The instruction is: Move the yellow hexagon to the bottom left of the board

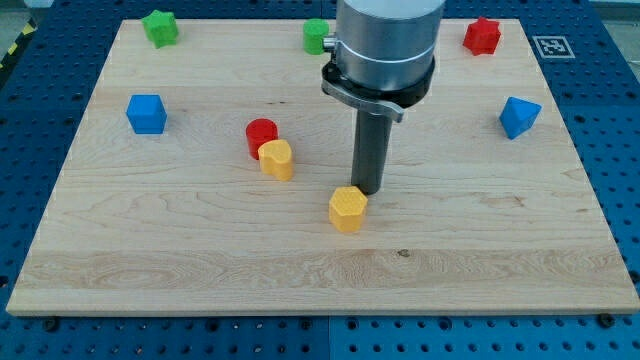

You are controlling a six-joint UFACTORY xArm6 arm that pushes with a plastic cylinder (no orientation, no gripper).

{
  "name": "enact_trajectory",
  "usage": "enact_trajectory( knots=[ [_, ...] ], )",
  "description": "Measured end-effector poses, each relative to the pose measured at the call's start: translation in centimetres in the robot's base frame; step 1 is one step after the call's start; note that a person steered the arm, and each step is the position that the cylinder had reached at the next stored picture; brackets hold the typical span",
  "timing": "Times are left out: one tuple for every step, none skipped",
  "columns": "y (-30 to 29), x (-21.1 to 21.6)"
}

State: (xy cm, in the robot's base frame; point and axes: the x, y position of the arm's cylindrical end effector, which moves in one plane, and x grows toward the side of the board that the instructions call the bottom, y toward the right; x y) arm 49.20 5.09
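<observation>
At the view's far left, a blue cube (pixel 146 113) sits near the left edge of the wooden surface (pixel 200 250), well apart from everything else. Above it, close to the top left corner, is a green block (pixel 159 27) of a star-like shape.

Moving right, a red cylinder (pixel 261 134) stands a little left of the middle, and a yellow block (pixel 277 159) with a rounded, heart-like outline touches it on its lower right side.

Further right, a green block (pixel 316 35) sits at the top edge, partly hidden behind the arm's grey body; its shape cannot be made out fully.

The yellow hexagon (pixel 348 209) lies near the centre of the surface, slightly below the middle and well apart from the bottom left corner. My tip (pixel 367 190) is just above and to the right of the hexagon, right beside its upper right edge and seemingly touching it. There is no hand on this arm, only the straight dark rod, so nothing is held.

At the view's right, a red block (pixel 481 35), star-like in outline, sits near the top right corner, and a blue block (pixel 518 116) with angled faces lies below it near the right edge.
</observation>
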Motion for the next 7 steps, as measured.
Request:
enact_trajectory(
  knots=[
    [0.7,0.9],
    [-0.7,3.2],
    [-3.2,4.8],
    [-5.7,6.4],
    [-7.9,8.5],
    [-9.4,9.6],
    [-10.3,9.8]
  ],
)
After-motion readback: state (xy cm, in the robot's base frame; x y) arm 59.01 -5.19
